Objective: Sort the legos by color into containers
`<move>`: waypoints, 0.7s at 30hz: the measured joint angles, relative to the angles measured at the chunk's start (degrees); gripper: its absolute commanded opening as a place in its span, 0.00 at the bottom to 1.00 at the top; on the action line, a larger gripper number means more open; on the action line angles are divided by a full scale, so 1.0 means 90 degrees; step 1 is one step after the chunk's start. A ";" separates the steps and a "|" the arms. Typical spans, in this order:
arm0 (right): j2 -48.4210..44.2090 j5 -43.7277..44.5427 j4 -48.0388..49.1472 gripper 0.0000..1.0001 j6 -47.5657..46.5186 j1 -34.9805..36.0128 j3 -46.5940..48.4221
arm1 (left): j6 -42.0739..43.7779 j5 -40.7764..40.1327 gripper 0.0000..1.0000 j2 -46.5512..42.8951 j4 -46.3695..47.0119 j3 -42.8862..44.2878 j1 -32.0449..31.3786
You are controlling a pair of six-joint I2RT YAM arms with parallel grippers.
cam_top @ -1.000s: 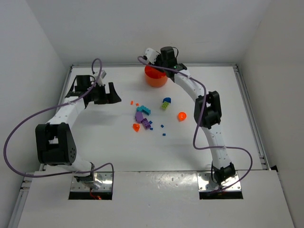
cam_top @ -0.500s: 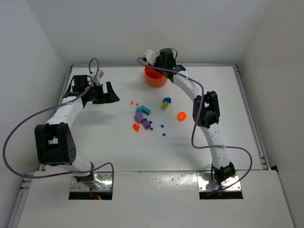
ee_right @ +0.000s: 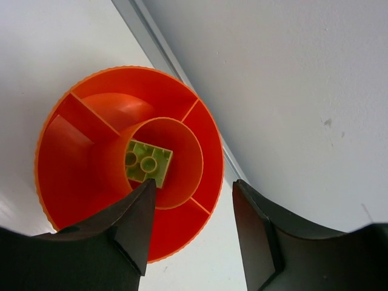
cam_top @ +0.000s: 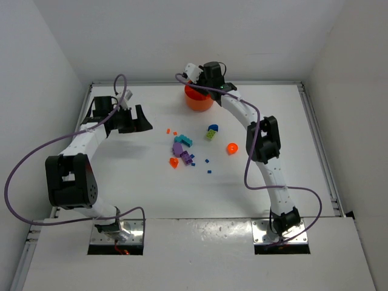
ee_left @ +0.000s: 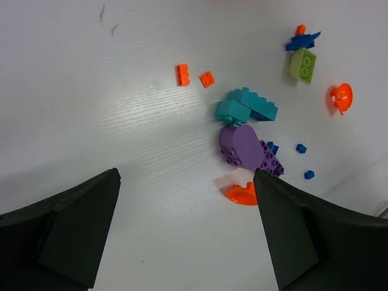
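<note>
One lime green brick [ee_right: 147, 163] lies upside down in the round centre well of the orange dish [ee_right: 206, 136]. The dish stands at the far edge of the table [cam_top: 121, 176]. The right gripper [ee_right: 194, 188] hangs straight above the dish, its fingers [ee_right: 124, 239] parted with nothing between them. The right arm [cam_top: 267, 142] rises from its base, bends at the elbow and slants left to the dish.

The loose legos lie on the near side of the dish, well apart from it:
- one second lime brick [ee_left: 302, 64], touching one larger blue piece [ee_left: 302, 41]
- two cyan bricks [ee_left: 245, 106], touching each other
- two purple pieces [ee_left: 239, 145], just beside the cyan bricks
- four tiny blue squares [ee_left: 301, 148]
- two rounded orange bits [ee_left: 341, 97]
- three small orange squares [ee_left: 183, 74]

Well to the left of the dish, the left gripper [ee_left: 186, 174] faces the pile, its fingers spread wide and empty. The left arm [cam_top: 79, 142] is folded at its elbow, with the forearm angling toward the far edge.
</note>
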 measured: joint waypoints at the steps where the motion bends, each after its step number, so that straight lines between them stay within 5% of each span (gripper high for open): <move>1: 0.0000 0.0002 0.0005 0.54 0.0002 0.0000 -0.0007 | -0.0002 0.0000 0.98 0.0022 0.0000 0.0000 0.0000; 10: -0.0855 -0.0318 -0.0767 0.51 0.0682 -0.0090 -0.0709 | 0.0143 0.0019 0.98 -0.0002 0.0058 -0.0080 0.0000; 16: -0.3055 -0.1086 -0.2033 0.75 0.1773 -0.0301 -0.2654 | 0.0282 -0.0090 0.98 -0.0325 0.0063 -0.0423 0.0022; 21: -0.3976 -0.1814 -0.2310 0.80 0.2739 -0.0277 -0.4265 | 0.0318 -0.0143 0.98 -0.0571 0.0073 -0.0508 0.0063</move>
